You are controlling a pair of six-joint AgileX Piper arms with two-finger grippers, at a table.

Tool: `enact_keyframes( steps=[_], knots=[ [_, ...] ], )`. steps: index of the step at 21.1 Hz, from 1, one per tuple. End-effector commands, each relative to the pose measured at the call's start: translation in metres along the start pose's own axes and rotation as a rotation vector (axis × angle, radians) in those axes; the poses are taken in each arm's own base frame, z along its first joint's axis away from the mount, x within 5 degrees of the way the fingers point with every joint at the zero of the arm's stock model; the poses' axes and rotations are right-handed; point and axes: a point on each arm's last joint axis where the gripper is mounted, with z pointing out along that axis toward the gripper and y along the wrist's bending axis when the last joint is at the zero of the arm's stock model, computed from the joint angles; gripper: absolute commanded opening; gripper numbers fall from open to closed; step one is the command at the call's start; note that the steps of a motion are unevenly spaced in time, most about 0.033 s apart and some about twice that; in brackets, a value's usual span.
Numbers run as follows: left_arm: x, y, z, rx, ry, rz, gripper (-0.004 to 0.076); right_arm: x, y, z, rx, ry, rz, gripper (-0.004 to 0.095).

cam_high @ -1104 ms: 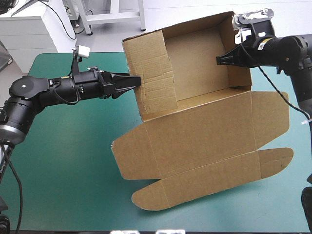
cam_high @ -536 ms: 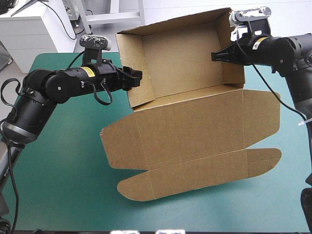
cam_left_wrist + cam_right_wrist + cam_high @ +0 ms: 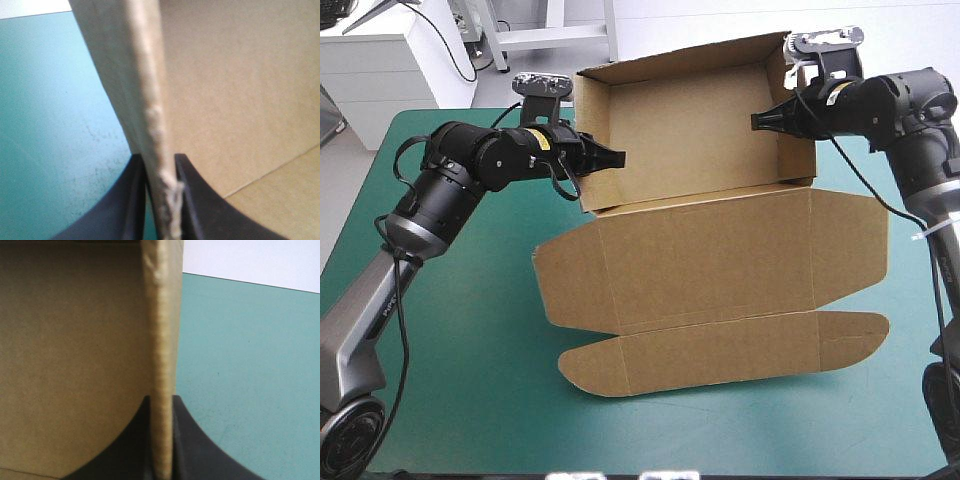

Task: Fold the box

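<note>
The brown box (image 3: 692, 118) is held up as an open tray above the far middle of the table. Its lid (image 3: 720, 258) extends flat toward the front, ending in a rounded front flap (image 3: 720, 352). My left gripper (image 3: 608, 158) is closing on the tray's left wall. In the left wrist view that wall's edge (image 3: 150, 115) runs between my fingers, left gripper (image 3: 160, 162). My right gripper (image 3: 764, 121) is shut on the right wall. The right wrist view has that wall's edge (image 3: 162, 330) pinched between the fingers of the right gripper (image 3: 161, 402).
Bare teal-green cover (image 3: 470, 330) shows left of the box and along the front edge (image 3: 650, 462). The lid's right side flap (image 3: 850, 245) reaches close to the table's right edge, under my right arm.
The tray's left wall has been swung out upright. My left gripper came down over that wall and is closing on it. The box shifted slightly; the right gripper kept its hold.
</note>
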Motion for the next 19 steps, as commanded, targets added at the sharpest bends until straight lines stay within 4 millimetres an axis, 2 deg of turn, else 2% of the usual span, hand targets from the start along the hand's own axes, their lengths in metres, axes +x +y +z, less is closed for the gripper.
enact_keyframes(
  steps=[1,5,12,15,19],
  knots=[
    [-0.018,-0.015,-0.027,0.091,-0.143,-0.005,-0.0006,-0.013,0.007,-0.017,-0.057,-0.114,0.027,-0.0015],
    [-0.017,-0.014,-0.018,0.081,-0.134,-0.002,-0.0008,-0.008,0.009,-0.001,-0.067,-0.053,0.027,-0.0015],
    [0.016,0.000,0.055,-0.002,0.194,0.010,-0.0008,0.026,0.008,0.064,-0.085,0.300,0.002,-0.0015],
    [0.025,0.003,0.072,-0.014,0.262,0.007,-0.0008,0.036,0.010,0.087,-0.113,0.384,0.026,-0.0015],
    [0.034,0.009,0.082,-0.058,0.344,0.029,-0.0008,0.042,0.011,0.101,-0.132,0.421,0.054,-0.0015]
  ],
)
